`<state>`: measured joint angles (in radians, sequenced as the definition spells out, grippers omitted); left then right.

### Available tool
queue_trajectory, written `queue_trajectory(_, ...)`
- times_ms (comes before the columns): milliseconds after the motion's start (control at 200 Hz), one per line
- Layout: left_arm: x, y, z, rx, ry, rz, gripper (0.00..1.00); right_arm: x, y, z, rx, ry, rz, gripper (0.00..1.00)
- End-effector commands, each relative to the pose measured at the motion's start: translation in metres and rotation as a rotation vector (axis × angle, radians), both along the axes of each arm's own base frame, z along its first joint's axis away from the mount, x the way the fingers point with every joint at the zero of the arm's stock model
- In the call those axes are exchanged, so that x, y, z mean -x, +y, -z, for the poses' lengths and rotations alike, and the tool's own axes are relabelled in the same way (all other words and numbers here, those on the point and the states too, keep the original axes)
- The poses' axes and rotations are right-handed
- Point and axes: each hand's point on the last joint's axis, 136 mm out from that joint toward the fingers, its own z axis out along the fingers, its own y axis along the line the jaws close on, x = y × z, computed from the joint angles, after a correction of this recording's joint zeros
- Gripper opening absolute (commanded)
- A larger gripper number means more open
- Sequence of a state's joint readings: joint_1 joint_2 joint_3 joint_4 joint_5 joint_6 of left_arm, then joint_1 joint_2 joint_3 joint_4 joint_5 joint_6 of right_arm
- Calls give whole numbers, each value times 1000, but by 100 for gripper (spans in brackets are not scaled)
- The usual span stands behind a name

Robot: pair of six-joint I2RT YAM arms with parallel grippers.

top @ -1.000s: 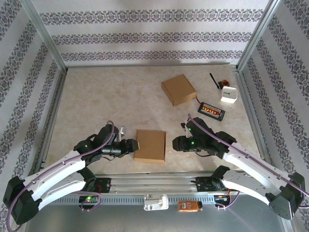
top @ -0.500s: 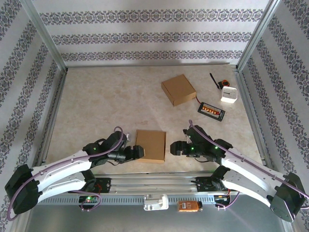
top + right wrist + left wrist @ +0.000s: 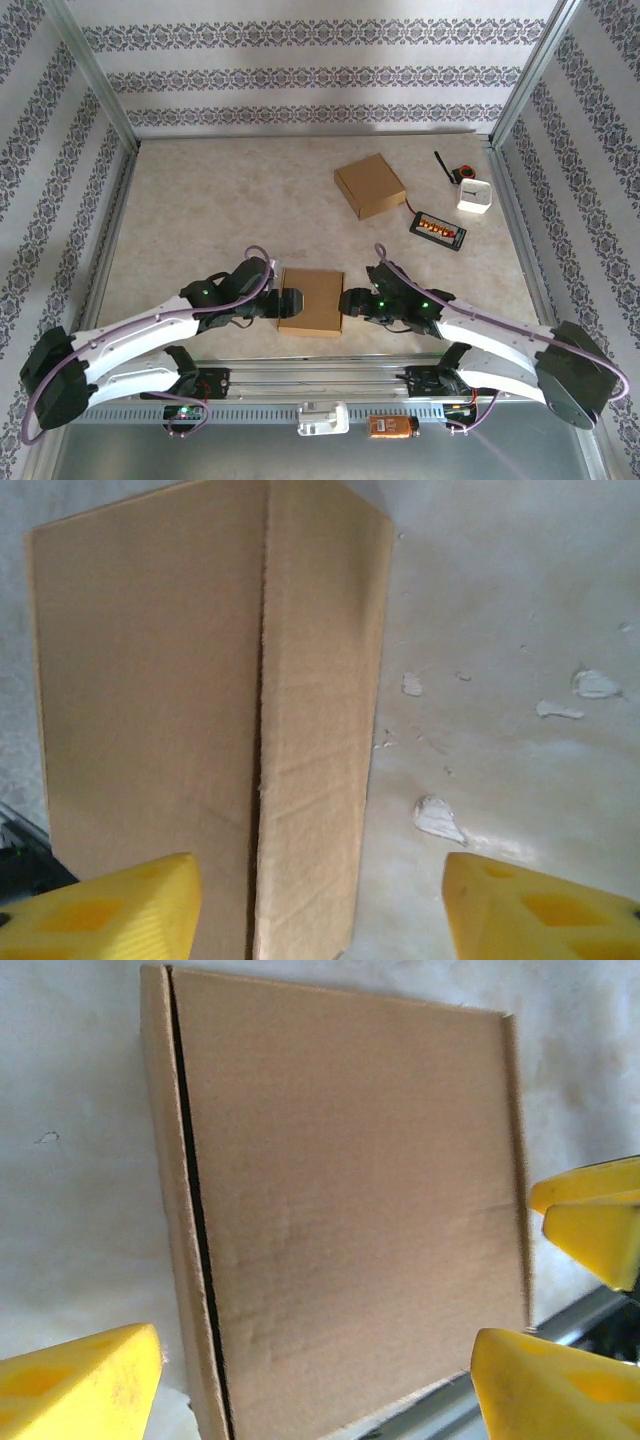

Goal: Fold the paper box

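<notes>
The paper box (image 3: 311,300) is flat, brown cardboard and lies near the table's front edge. In the left wrist view the paper box (image 3: 340,1210) has a dark seam along its left side. My left gripper (image 3: 287,303) is at its left edge, open. My right gripper (image 3: 345,302) is at its right edge, open. In the right wrist view the box's side panel (image 3: 320,730) stands between my right gripper's yellow fingers (image 3: 110,910). Neither gripper visibly presses the cardboard.
A second closed brown box (image 3: 370,185) lies further back. A white cube (image 3: 474,196), a black board with orange parts (image 3: 437,229) and a small black antenna piece (image 3: 452,170) sit at the back right. A metal rail (image 3: 320,375) runs just in front of the box.
Both arms have barely moved sideways: the left gripper is still at the box's left edge, the right gripper still at its right edge. The box has not shifted.
</notes>
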<state>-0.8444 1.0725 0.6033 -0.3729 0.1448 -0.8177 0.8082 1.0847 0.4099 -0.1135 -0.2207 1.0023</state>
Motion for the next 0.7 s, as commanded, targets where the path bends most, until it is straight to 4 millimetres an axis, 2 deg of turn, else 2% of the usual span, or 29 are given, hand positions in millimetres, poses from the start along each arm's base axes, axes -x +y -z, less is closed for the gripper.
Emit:
queue_trajectory(0,-9,-13,7,-5,-4,23,76,-17,20,-12,-51,-49,22,57)
queue_trajectory(220,-13,-42,17,94,61,32,56,-22,42,-9,-55,-37,-11,39)
queue_trajectory(395,-29,-34,21,78,37,-29,52,-45,47,-13,-17,-94,21,31)
queue_trajectory(525,-60,-21,20,95,-5,-85,52,-74,51,-13,15,-122,59,31)
queue_trajectory(695,-122,-6,17,108,-70,-129,51,-141,63,-25,5,-206,108,31)
